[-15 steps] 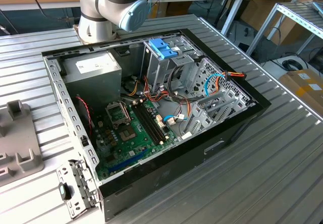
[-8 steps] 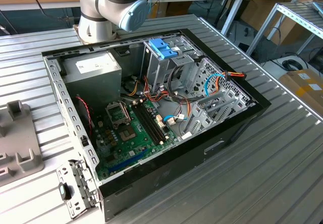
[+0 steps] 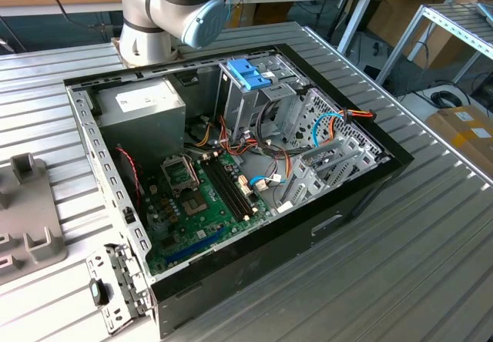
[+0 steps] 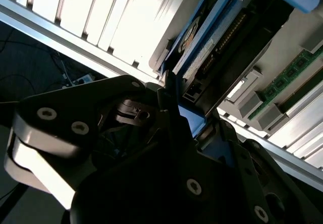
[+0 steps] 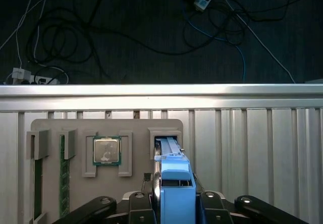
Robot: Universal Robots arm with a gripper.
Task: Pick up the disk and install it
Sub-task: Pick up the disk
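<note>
Tool [image 5: 177, 198] clamps the disk [image 5: 176, 176], which stands edgewise in the grey holder [image 5: 75, 125].

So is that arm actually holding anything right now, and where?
Yes, the disk: the fingers pinch its light-blue carrier end, one on each side.

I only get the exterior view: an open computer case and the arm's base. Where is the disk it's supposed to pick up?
Observer: In the first wrist view, the disk stands on edge in a slot of a grey holder tray.
Visitor: Is the tool near it?
Observer: Yes, the tool is right at the disk's end that sticks out of the slot.
Visitor: Anything else in that tray?
Observer: A square processor chip lies in the recess next to the disk's slot.
</note>
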